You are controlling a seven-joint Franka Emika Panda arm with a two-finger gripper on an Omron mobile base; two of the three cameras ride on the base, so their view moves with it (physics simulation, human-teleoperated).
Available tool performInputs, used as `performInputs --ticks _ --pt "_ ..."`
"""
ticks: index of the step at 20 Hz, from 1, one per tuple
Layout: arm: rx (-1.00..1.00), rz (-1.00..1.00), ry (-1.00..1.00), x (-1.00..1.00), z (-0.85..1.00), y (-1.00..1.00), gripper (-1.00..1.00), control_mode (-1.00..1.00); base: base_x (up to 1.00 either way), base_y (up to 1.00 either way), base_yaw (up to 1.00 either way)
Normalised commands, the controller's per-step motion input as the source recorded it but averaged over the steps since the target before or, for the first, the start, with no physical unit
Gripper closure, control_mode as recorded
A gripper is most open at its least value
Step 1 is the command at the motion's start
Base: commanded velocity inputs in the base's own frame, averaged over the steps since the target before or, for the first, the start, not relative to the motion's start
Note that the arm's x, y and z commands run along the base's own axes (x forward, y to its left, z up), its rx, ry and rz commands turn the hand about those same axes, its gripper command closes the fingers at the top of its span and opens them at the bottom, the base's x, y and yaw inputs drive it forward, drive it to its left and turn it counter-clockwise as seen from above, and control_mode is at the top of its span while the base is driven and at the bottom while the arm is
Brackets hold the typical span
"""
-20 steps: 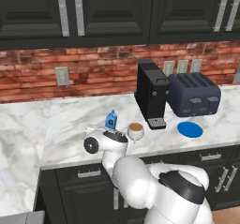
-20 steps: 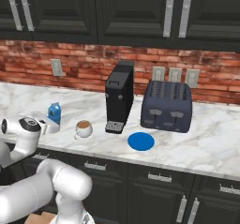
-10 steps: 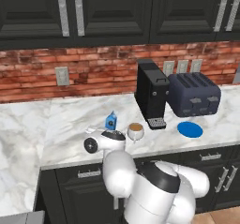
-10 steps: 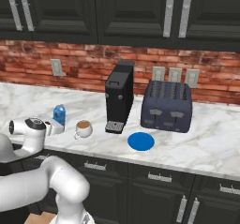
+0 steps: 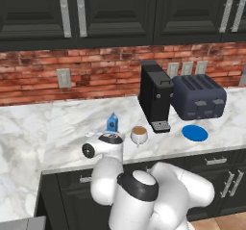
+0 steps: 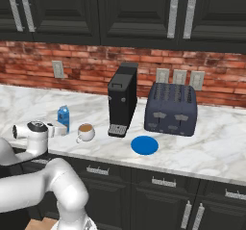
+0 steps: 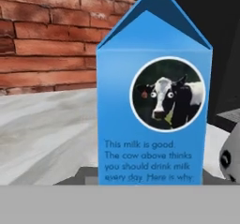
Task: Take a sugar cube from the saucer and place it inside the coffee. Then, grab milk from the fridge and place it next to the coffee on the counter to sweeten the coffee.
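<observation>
The milk [image 7: 152, 101], a blue gabled carton with a cow picture, stands upright close in front of the hand camera. My gripper [image 6: 59, 128] is shut on its lower part, just left of the coffee [image 6: 85, 132], a white cup of brown liquid on the marble counter [image 6: 211, 147]. From the left base view the milk [image 5: 112, 122] rises just behind my hand, with the coffee [image 5: 139, 134] a short gap to its right. The blue saucer [image 5: 195, 133] lies bare in front of the toaster. The sugar cube and the fridge are out of view.
A tall black coffee machine [image 5: 155, 96] stands right behind the cup, and a dark blue toaster [image 5: 198, 96] sits beside it. The brick wall [image 5: 96, 77] and black upper cabinets [image 5: 115, 12] close off the back. Black lower cabinets [image 6: 158, 181] run under the counter.
My gripper has carried the milk to the right along the counter, closer to the coffee. The cup, saucer and machines have stayed put.
</observation>
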Motion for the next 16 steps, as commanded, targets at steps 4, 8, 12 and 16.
performInputs --ticks 4,8,12,16 --pt "-0.11 -0.01 -0.06 0.22 -0.25 0.00 1.00 -1.00 0.00 0.00 0.00" --pt "-0.13 0.00 -0.08 0.02 -0.18 0.00 -1.00 -1.00 0.00 0.00 0.00" --pt "-0.11 0.00 -0.09 -0.07 0.00 0.00 -1.00 -1.00 0.00 0.00 0.00" --pt "-0.04 -0.02 -0.01 -0.18 0.29 0.00 -1.00 -1.00 0.00 0.00 0.00"
